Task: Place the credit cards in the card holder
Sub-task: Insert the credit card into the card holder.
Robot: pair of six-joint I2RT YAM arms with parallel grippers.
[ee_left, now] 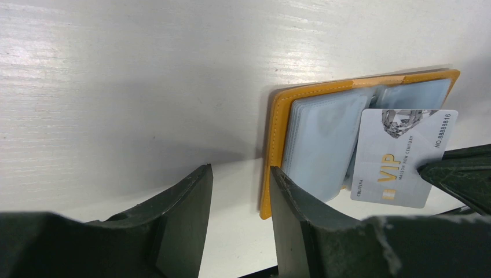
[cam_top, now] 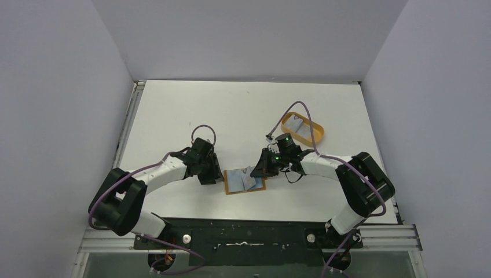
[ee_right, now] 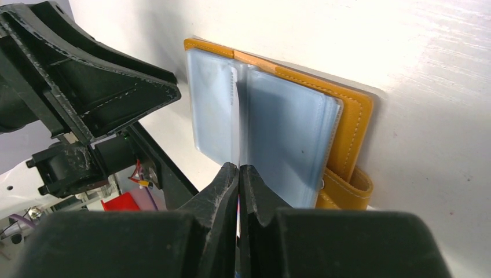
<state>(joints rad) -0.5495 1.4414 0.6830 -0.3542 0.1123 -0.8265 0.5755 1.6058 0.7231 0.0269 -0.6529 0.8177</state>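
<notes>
1. Two containers sit on your table (cam_top: 231,110): the open wallet (cam_top: 231,182) at the near centre, between the two arms, and an orange tray (cam_top: 318,138) well apart from it at the far right.
2. Your wallet lies flat with its orange cover down. Its pale blue clear sleeves (ee_right: 289,139) face up in two stacks, one on each side of the fold. A snap tab (ee_right: 347,188) sticks out at the edge on your right gripper's side.
3. Your tray holds pale cards (cam_top: 295,125). From above you cannot tell how many.
4. Your right gripper (ee_right: 238,168) is clenched on one card (ee_left: 394,162), white with "VIP" printed in gold. It pinches the card at the right end.
5. That card lies over the wallet's right half, and its left edge reaches the sleeves by the fold. You cannot tell whether it has entered a pocket.
6. Your left gripper (ee_left: 240,171) is released, with its fingers spread and only bare table between them. It sits low at the wallet's left edge.
7. One of its fingers (ee_left: 289,214) is just beside the orange border. You cannot tell whether it touches the wallet.
8. No other card shows clearly inside the sleeves, which look pale and cloudy in both wrist views.
</notes>
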